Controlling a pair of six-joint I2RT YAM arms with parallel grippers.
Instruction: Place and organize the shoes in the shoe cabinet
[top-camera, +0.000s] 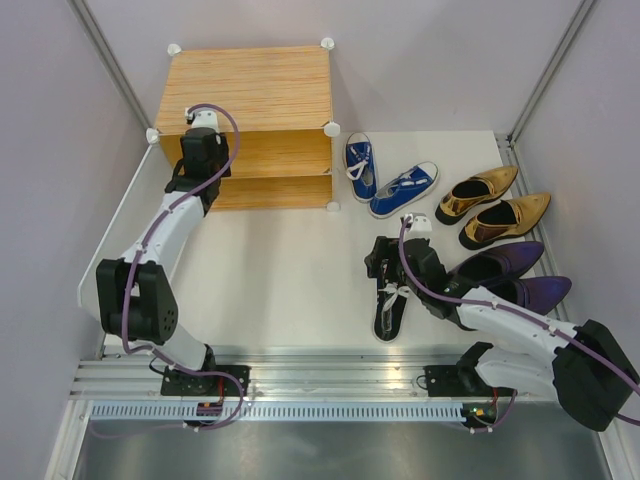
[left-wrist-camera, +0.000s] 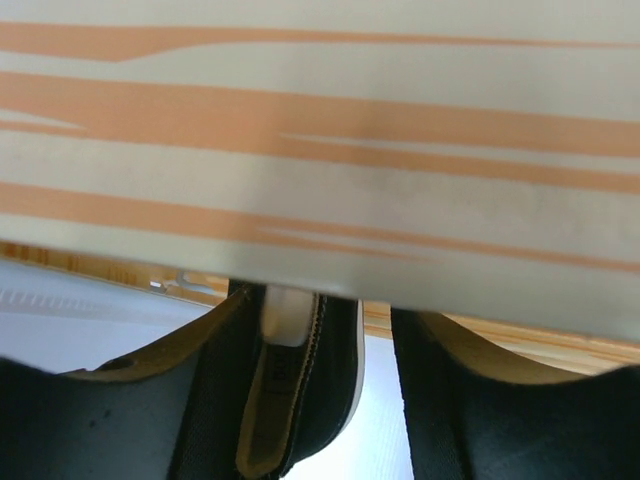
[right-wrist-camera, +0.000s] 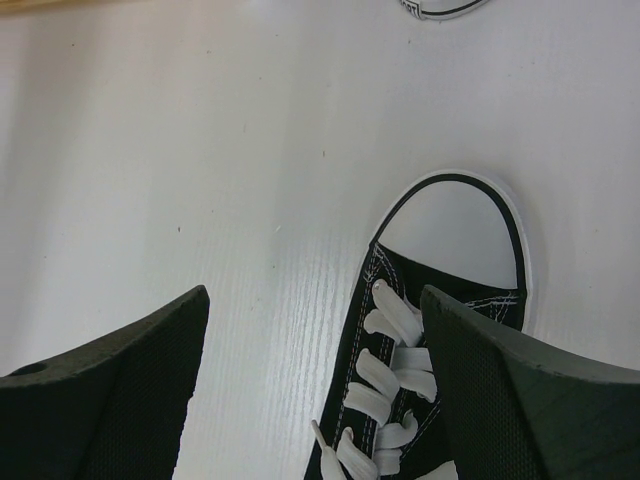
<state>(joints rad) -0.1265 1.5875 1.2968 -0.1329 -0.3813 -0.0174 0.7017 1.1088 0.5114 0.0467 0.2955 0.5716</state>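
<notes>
**Black sneaker pick:** R gripper spread wide, hovers over it on table, right of shoe cabinet.
Likely light, canvas soft, crushable; pinch across sidewalls, clear of laces. L gripper parted at cabinet shelf, second black sneaker unclamped.

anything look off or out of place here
Nothing spilled or damaged. The blue sneakers lie splayed at different angles beside the shoe cabinet, not side by side. Only one black sneaker shows on the table, under the open right gripper.
</notes>
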